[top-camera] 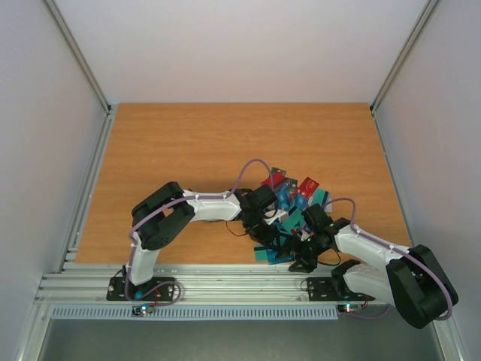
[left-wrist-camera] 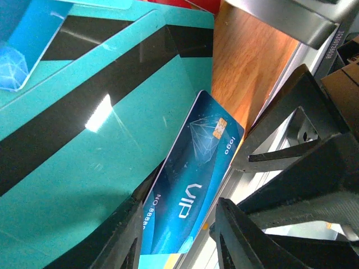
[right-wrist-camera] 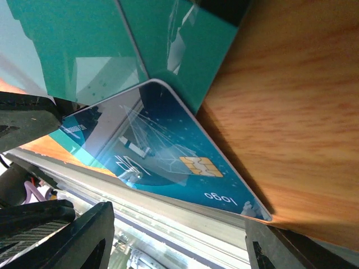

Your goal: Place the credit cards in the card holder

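Credit cards point(top-camera: 289, 207), thin teal, blue and red plastic, lie piled at the near edge of my brown wooden table point(top-camera: 188, 143), by the metal rail point(top-camera: 225, 280), with bare wood behind. One blue card point(left-wrist-camera: 193, 185) pokes between the fingers point(left-wrist-camera: 120, 241) of my left gripper point(left-wrist-camera: 176, 241); I can't tell if they pinch it. My right gripper point(right-wrist-camera: 179, 242) is partly open, with a blue card between its fingers, and I count two red cards point(top-camera: 276, 179).

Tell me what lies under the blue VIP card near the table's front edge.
The blue VIP card overlaps teal cards at one corner and the wooden table along one side. Whatever is beneath its middle is covered.
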### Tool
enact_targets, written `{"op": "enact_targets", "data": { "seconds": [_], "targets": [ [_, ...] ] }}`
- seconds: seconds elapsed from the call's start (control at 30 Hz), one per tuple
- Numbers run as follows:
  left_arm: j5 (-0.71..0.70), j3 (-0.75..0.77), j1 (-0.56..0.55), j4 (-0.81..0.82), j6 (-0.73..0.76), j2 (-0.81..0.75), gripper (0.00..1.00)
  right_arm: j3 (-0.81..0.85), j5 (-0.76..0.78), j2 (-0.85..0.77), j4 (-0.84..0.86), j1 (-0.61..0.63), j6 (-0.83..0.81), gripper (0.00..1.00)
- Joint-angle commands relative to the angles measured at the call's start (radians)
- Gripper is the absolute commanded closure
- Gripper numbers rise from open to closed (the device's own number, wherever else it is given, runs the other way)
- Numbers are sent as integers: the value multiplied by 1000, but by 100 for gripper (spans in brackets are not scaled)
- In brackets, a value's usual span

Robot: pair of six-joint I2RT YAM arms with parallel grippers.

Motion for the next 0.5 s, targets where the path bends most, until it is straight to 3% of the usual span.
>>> {"op": "enact_targets", "data": {
  "seconds": [0.0,0.47],
  "targets": [
    [53,-4,-19,-6,40,22,62,-16,42,26,127,-4,8,36],
    [48,49,-20,-28,29,47,65,-23,43,12,140,-4,1,40]
  ]
}}
